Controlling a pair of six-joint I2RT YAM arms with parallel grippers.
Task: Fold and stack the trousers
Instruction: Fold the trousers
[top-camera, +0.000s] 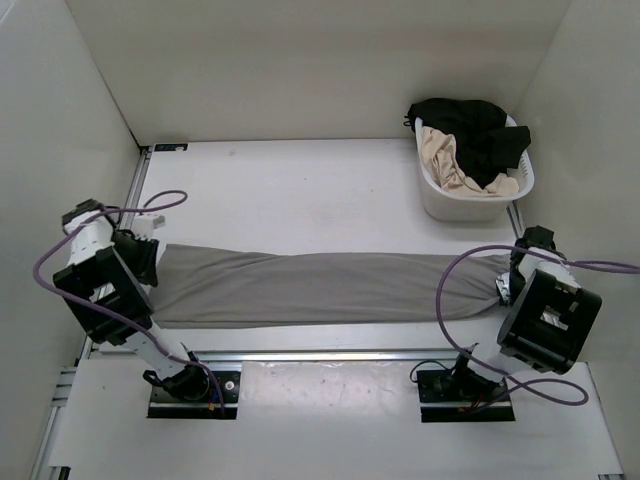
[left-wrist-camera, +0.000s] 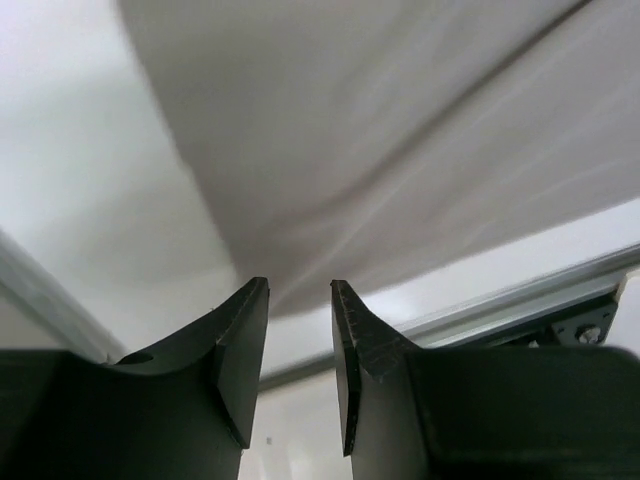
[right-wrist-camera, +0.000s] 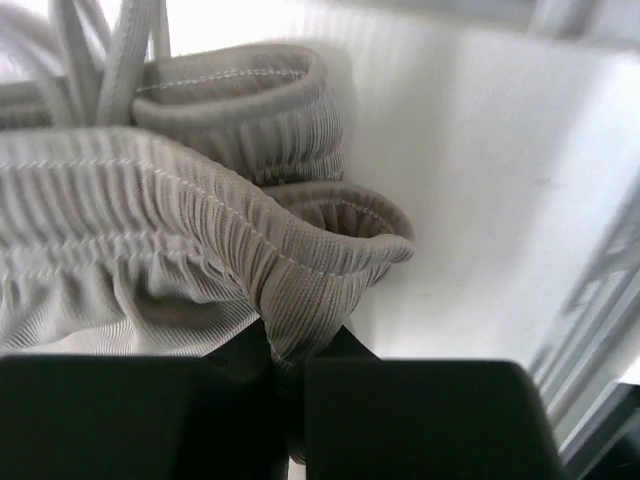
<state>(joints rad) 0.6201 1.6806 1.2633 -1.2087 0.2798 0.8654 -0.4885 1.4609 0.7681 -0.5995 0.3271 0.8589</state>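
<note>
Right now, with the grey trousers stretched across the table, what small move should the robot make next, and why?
Probably ease the left fingers forward onto the leg end of the trousers and close them. The right fingers pinch the elastic waistband, but the left pair stands apart with cloth just beyond its tips, so only one end is held.

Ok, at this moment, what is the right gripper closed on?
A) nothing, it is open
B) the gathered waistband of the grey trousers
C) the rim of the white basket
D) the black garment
B: in the right wrist view the right gripper pinches the ribbed, gathered waistband of the trousers between its shut fingers.
</note>
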